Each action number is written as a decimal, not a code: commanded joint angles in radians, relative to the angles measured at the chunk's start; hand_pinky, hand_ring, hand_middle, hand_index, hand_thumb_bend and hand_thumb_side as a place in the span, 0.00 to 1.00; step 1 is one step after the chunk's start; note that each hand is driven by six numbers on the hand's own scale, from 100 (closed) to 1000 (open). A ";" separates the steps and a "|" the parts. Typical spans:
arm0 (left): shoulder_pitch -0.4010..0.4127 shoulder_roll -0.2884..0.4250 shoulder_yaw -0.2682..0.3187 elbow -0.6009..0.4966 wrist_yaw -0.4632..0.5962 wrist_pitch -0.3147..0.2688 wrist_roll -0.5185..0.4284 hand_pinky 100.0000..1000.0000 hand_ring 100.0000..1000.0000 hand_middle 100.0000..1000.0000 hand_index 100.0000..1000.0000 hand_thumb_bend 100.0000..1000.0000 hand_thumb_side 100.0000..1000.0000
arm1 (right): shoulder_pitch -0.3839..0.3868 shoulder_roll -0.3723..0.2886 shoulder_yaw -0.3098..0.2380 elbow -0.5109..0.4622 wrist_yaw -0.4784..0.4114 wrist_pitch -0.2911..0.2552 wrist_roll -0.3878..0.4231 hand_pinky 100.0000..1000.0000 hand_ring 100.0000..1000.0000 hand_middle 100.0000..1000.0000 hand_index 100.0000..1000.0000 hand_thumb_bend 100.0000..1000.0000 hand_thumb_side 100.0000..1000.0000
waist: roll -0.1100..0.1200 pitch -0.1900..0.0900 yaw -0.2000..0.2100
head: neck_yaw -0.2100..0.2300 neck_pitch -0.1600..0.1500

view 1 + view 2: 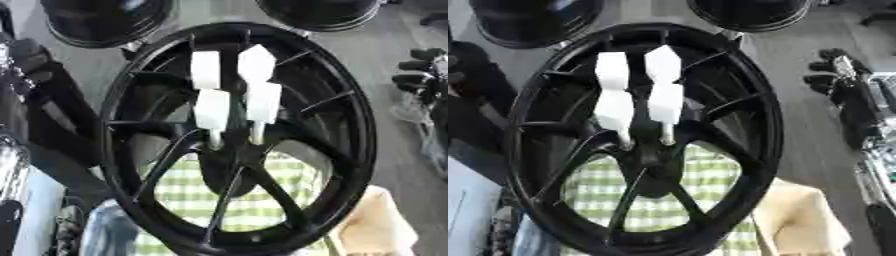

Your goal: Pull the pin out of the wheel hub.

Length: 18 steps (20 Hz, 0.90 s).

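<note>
Black wheel hub (241,135) lies flat mid-view, spokes facing the camera, over a green-checked cloth (262,195). Four white pins (212,107) sit in two rows in the hub centre, thin metal shanks going down into the boss, white blocky heads sticking up. All look fully seated, so pull step not started, I judge.

Right hand (833,75) hangs at the right edge, well apart from the hub, its dark fingers open, holding nothing. Left hand not identifiable; only dark arm parts at the left edge.

Next move likely calls for bringing the right hand across to one pin head, pinching it, and pulling along the shank line.

Hard to tell: which pin is meant, how deep the shanks go, what braces the hub. More black wheels (105,20) cut off at the top. Beige object (798,220) lower right, unclear.
</note>
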 commanded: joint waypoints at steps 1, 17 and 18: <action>-0.007 0.031 0.008 -0.016 -0.004 -0.003 0.002 0.72 0.76 0.69 0.73 0.02 0.85 | -0.011 -0.021 -0.005 -0.018 0.004 -0.001 0.000 0.82 0.68 0.67 0.81 0.00 0.75 | 0.000 -0.013 -0.001 | -0.002 -0.011; -0.010 0.029 0.014 -0.020 -0.002 -0.004 0.006 0.72 0.76 0.69 0.73 0.03 0.84 | -0.042 -0.042 -0.011 -0.021 -0.017 0.001 -0.007 0.82 0.70 0.68 0.82 0.00 0.73 | -0.003 -0.013 0.002 | 0.008 -0.019; -0.008 0.030 0.015 -0.020 -0.001 -0.004 0.006 0.72 0.76 0.69 0.73 0.03 0.84 | -0.050 -0.055 -0.009 -0.027 -0.023 0.000 -0.006 0.82 0.70 0.68 0.82 0.00 0.72 | -0.004 -0.014 -0.001 | 0.007 -0.017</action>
